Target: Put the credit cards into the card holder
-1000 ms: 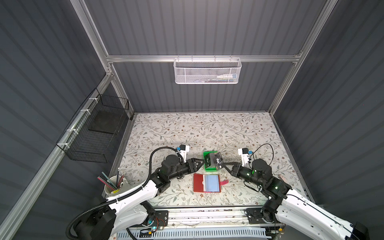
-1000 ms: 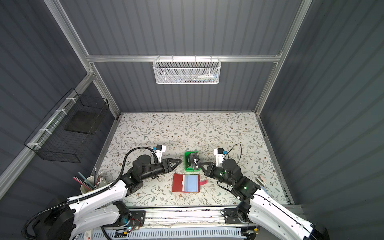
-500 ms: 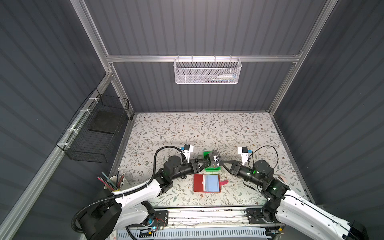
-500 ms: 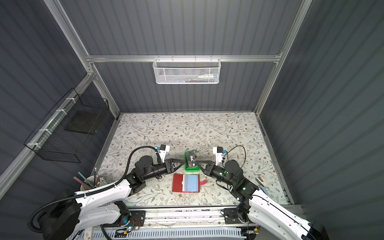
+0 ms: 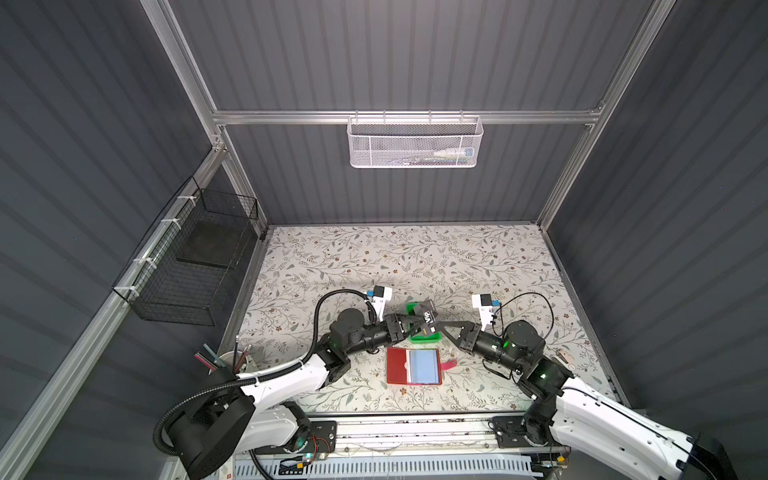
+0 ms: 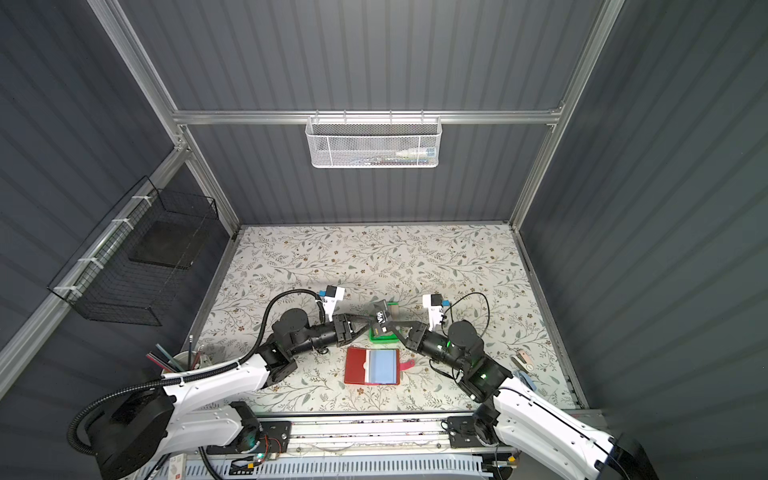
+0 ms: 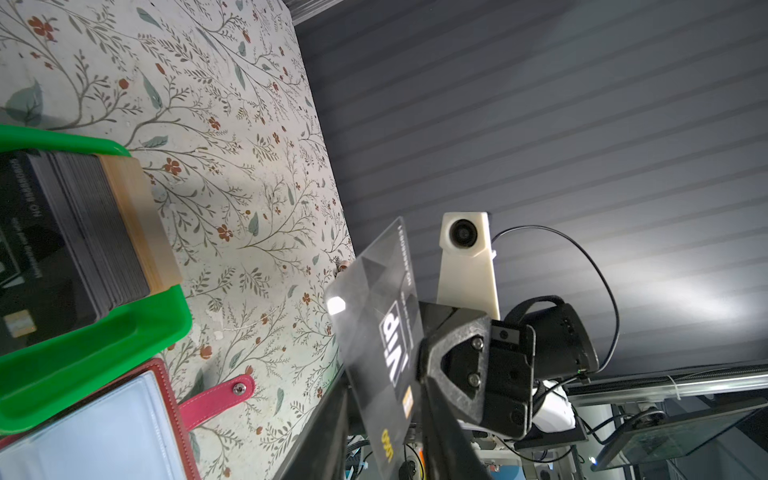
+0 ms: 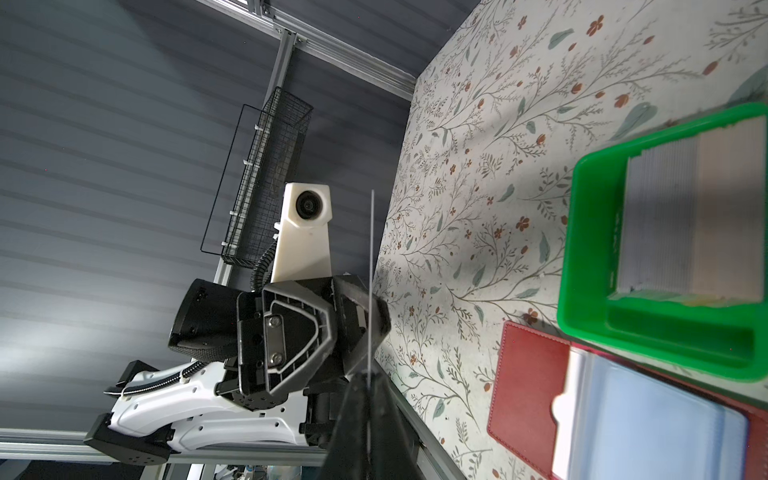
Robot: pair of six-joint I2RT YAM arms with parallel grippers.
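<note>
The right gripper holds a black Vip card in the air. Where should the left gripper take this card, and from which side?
Probably the free end of the Vip card, beyond the right gripper. Bring the left gripper in from its own side and pinch the two flat faces: the card is held in the air and is too thin to grip by its edges.

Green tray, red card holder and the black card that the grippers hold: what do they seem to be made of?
Green tray: probably moulded plastic, glossy, with rounded rims and soft highlights.
Red card holder: leather or imitation, matte grain with a stitched edge; its clear sleeves look like soft plastic film.
Black card: thin stiff plastic, shiny, reflecting light.
</note>
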